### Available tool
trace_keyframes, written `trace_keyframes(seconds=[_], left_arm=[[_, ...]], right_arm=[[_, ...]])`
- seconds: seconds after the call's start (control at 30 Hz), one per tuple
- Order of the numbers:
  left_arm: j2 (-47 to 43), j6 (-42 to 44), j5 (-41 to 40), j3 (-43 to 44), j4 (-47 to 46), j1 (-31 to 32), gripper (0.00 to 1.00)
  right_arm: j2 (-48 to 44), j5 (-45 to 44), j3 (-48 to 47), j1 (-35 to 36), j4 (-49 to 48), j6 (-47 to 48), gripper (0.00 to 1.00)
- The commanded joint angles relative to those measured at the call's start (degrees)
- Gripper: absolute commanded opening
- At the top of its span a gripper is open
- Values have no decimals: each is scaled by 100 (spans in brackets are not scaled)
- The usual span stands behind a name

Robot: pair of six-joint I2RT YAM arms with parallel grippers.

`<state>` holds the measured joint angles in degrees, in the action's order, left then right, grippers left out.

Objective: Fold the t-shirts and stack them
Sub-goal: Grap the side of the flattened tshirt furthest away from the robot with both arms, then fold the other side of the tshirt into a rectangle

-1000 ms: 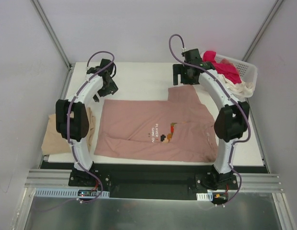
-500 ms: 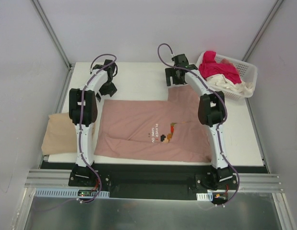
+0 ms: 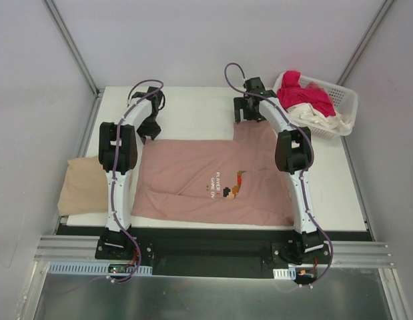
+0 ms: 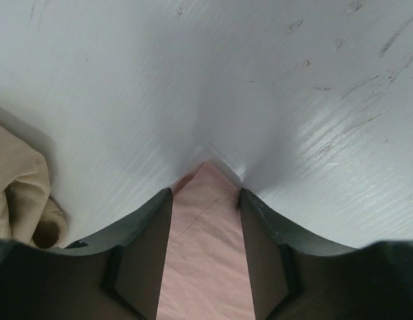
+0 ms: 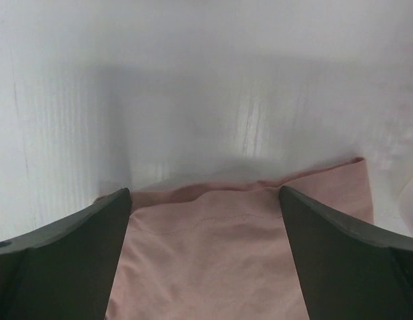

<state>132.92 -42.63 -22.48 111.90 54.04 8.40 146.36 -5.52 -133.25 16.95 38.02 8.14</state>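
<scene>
While the pink tee (image 3: 213, 177) lies spread flat, the left gripper (image 4: 206, 193) sits at its far-left corner, jaws partway apart w/ the corner between them. Right gripper (image 5: 205, 200) is over its far-right edge, jaws wide apart. Tan tee (image 3: 83, 187) lies just left of it. Basket (image 3: 339, 100) w/ red tee (image 3: 303, 93) & cream tee (image 3: 323, 121) sits beyond its far-right corner.

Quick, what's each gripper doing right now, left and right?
Left gripper: half open, astride the pink t-shirt corner, not pinching it yet.
Right gripper: wide open over the same shirt's edge, holding nothing.
</scene>
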Motion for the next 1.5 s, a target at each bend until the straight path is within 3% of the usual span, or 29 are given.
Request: trace_keyframes(seconds=[0.0,0.1,0.27,0.4,0.5,0.63,0.77,1.0,1.23,1.47], left_arm=[[181,-87,95,25,309,-23,42],[103,-87,103,-45,318,-23,32],[15,-17,226,-168,318,-23,0],[-231,1,209,-282,318,-23,0],[-555,-17,43,-361,309,3,0],[-1013,35,-116,-545,204,56,0],[-1566,-17,-160,-958,72,74,0],[-2244,-105,-11,-1951,-253,205,0],[-2929,-438,-213,-2795,-350,566,0],[-3658,-825,-441,-3718,-342,601,0]], right_arm=[[41,174,-281,19,513,-67,99],[102,244,-228,19,654,-15,94],[43,280,17,19,734,-32,65],[-327,367,519,28,216,-120,29],[-512,499,511,28,5,-102,15],[-1029,789,659,89,-338,-32,10],[-1803,859,1396,168,-821,12,6],[-3506,587,3424,361,-1402,21,3],[-5213,-423,5463,599,-1763,-330,3],[-6576,-757,6959,836,-1912,-612,3]])
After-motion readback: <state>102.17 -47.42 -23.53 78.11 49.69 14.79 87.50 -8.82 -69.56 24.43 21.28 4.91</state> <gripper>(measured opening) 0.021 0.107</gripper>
